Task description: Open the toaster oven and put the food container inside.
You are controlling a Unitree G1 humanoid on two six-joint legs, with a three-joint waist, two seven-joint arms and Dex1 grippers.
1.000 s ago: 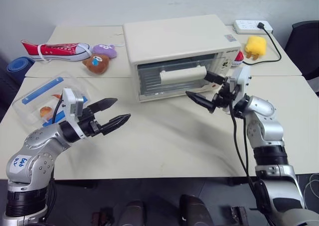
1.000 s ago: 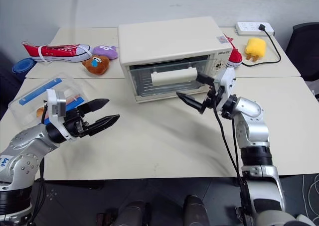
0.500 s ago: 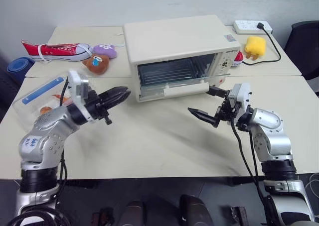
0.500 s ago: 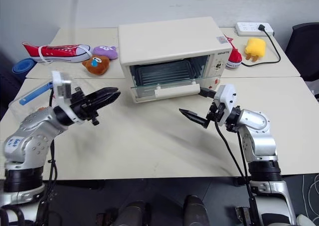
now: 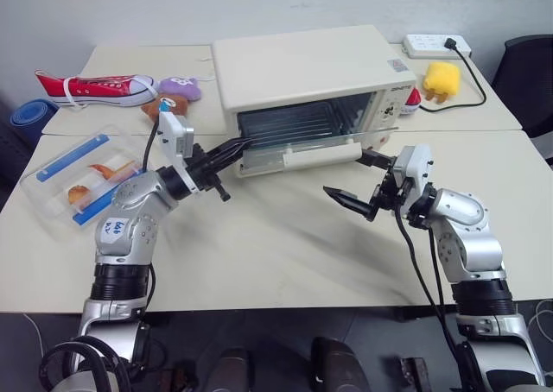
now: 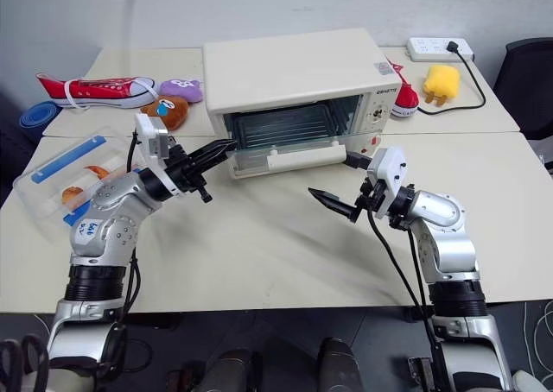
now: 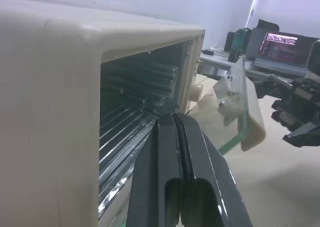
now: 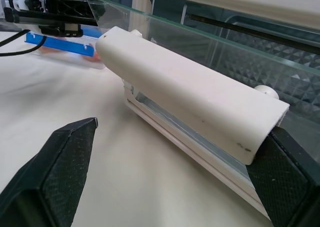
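The cream-white toaster oven (image 5: 302, 68) stands at the middle back of the table, its glass door (image 7: 240, 107) tilted partway open with the bar handle (image 5: 320, 156) hanging forward. My left gripper (image 5: 238, 146) is shut on nothing, its tips at the left edge of the door gap, in front of the wire rack (image 7: 135, 97). My right gripper (image 5: 346, 172) stands open just in front of the handle (image 8: 190, 92), one finger (image 8: 55, 172) against its right end and the other out in front of it. The food container (image 5: 82, 174), clear with blue strips, lies on the table at the far left.
Behind the container lie a red sneaker (image 5: 95, 87), a purple plush (image 5: 180, 85) and a brown plush (image 5: 166, 107). A yellow toy (image 5: 442, 79) and a power strip (image 5: 439, 45) with its cable sit at the back right. A dark chair (image 5: 531, 72) is at the right edge.
The oven door has gone from slightly open to further open. My right gripper has moved down and toward the front with the door, one finger still at the handle's end. My left gripper has shut and swung right to the door's left edge.
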